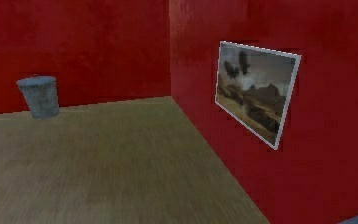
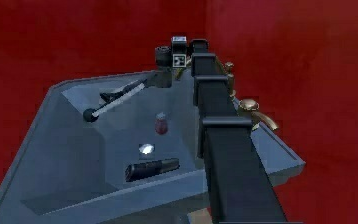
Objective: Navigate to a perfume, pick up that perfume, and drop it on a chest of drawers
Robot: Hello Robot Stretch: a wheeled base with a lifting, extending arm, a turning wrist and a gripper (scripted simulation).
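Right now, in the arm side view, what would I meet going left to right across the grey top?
In order: dark rod with a ball end → small red bottle → arm → gold pieces. The dark cylinder overlaps the bottle's span, so it is left out.

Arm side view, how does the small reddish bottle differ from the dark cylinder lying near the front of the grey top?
The small reddish bottle stands upright; the dark cylinder lies on its side. The bottle is short and reddish; the cylinder is longer and black. Both rest on the grey top.
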